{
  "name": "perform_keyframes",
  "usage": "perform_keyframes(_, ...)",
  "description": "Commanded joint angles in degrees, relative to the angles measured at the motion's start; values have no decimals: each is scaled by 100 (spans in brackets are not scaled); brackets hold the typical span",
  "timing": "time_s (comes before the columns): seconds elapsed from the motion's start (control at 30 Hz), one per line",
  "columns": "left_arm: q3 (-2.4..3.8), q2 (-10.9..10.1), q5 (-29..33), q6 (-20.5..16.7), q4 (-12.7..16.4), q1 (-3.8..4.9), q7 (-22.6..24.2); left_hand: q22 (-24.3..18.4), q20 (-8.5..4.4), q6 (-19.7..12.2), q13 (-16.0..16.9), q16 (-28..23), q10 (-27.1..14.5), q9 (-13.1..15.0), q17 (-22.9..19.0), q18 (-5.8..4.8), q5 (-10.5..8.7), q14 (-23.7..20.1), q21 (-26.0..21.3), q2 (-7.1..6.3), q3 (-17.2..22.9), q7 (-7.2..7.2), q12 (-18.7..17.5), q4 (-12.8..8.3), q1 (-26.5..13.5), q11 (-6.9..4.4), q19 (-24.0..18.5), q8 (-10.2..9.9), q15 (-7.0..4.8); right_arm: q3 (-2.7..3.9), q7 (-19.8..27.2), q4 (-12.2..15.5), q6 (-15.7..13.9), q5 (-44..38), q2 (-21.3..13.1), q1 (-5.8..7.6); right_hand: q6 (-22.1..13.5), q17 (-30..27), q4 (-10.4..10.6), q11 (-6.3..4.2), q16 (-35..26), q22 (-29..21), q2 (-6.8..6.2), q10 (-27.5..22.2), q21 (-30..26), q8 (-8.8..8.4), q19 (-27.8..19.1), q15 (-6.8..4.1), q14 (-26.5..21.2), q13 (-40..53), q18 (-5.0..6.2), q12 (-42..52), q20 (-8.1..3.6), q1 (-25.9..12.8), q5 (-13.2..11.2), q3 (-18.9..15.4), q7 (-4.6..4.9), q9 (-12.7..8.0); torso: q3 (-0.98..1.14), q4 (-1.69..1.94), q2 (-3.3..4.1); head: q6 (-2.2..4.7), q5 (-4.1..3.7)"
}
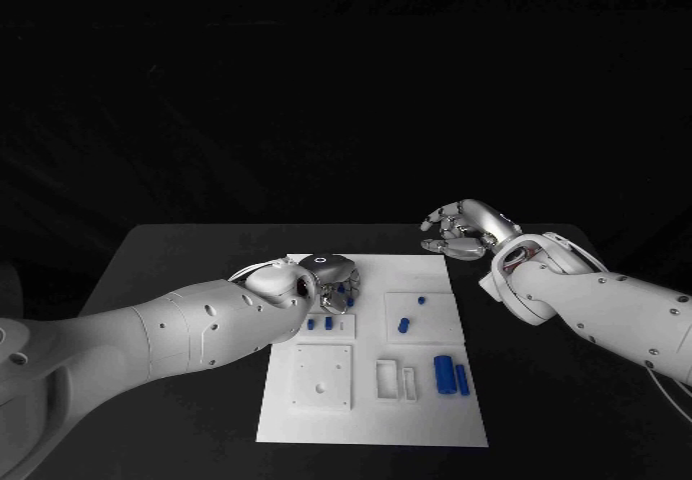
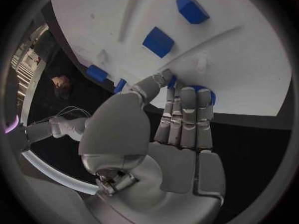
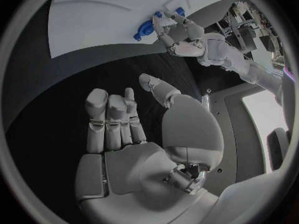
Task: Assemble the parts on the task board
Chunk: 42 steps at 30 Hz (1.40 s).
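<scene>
The white task board (image 1: 372, 415) lies in the middle of the black table. My left hand (image 1: 326, 274) is down on the board's far left part, and its fingertips (image 2: 187, 95) and thumb are part open around a blue part (image 2: 204, 92) on the board (image 2: 249, 59); the right wrist view shows that blue part (image 3: 145, 28) under the left hand (image 3: 181, 35). More blue parts sit on the board: two small ones (image 1: 320, 324) near my left hand, two (image 1: 411, 312) in the middle, two long ones (image 1: 451, 375) at the right. My right hand (image 1: 464, 229) hovers off the board's far right corner, fingers apart, holding nothing.
A raised white square plate (image 1: 322, 378) and a white frame (image 1: 389, 378) stand on the board's near half. Bare black table (image 1: 173, 270) surrounds the board on both sides. Two blue blocks (image 2: 174, 25) stand on the near side of my left fingers.
</scene>
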Motion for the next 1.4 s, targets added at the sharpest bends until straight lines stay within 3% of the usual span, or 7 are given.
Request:
perform_keyframes(0.03, -12, 8, -31, 111, -19, -21, -24, 29, -124, 71, 46, 96, 138, -15, 33, 216, -77, 69, 59, 59, -30, 2, 69, 16, -19, -30, 61, 6, -23, 3, 51, 11, 53, -33, 3, 0, -9, 9, 30, -14, -20, 89, -16, 23, -39, -19, 11, -2, 36, -5, 569, 15, -48, -24, 21, -2, 36, -9, 3, 6, -3, -2, -3)
perform_keyframes(0.17, -13, 31, -19, 121, -30, -26, -13, 45, -144, 102, 58, 142, 187, -22, 47, 220, -243, 87, 80, 61, -55, 7, 97, 24, -52, -45, 89, 20, -41, 3, 51, 10, 54, -33, 6, 0, -8, 10, 30, -14, -20, 89, -15, 23, -39, -19, 11, -2, 36, -5, 569, 15, -48, -24, 20, -1, 36, -9, 4, 1, -5, -1, 1)
perform_keyframes(0.23, -13, 47, -17, 110, -50, -35, -15, 57, -163, 122, 67, 182, 217, -33, 56, 225, -561, 103, 93, 48, -89, -5, 116, 66, -128, -54, 114, 27, -62, 3, 51, 10, 53, -34, 8, 0, -8, 10, 30, -14, -20, 89, -14, 23, -39, -19, 11, -2, 36, -5, 569, 16, -48, -23, 20, -1, 36, -9, 2, 2, -3, -1, -1)
perform_keyframes(0.33, -14, 75, -15, 92, -102, -51, -24, 65, -173, 155, 78, 208, 263, -36, 59, 226, -635, 127, 105, 63, -110, -11, 142, 122, -198, -69, 143, 42, -63, 3, 51, 15, 56, -35, 11, 0, -6, 10, 31, -14, -20, 89, -10, 24, -39, -18, 11, -2, 36, -6, 569, 16, -48, -22, 19, 0, 36, -9, 3, -2, 0, 0, -1)
perform_keyframes(0.83, -32, 153, -15, 174, -234, -137, -49, 92, -224, 265, 118, 291, 454, -50, 66, 252, -641, 246, 153, 158, -126, -54, 237, 186, -247, -133, 243, 87, -128, 3, 50, 22, 57, -43, 9, 0, 1, 10, 34, -15, -20, 89, -4, 25, -39, -14, 11, -3, 37, -6, 569, 17, -49, -19, 17, 2, 34, -7, 4, -8, -1, -27, -25)
perform_keyframes(1.23, -39, 130, -153, 223, -208, -148, -78, 158, -346, 793, 203, 474, 1004, -20, 86, 258, -625, 528, 259, 407, 107, -241, 449, 115, -37, -363, 426, 309, -357, 3, 50, 33, 57, -44, 1, 0, 8, 11, 39, -17, -20, 89, -1, 27, -39, -10, 12, -4, 38, -6, 569, 18, -48, -22, 15, 2, 33, -6, 5, 7, -3, -43, -39)
perform_keyframes(1.4, -40, 119, -161, 152, -183, -163, -79, 168, -381, 877, 203, 499, 1087, -22, 79, 257, -626, 610, 276, 424, 183, -268, 452, 112, -55, -400, 476, 326, -389, 3, 51, 34, 56, -56, 1, 0, 11, 11, 41, -17, -20, 89, 0, 27, -39, -8, 12, -5, 38, -7, 569, 18, -48, -22, 15, 2, 32, -5, 2, 2, -4, -51, -32)
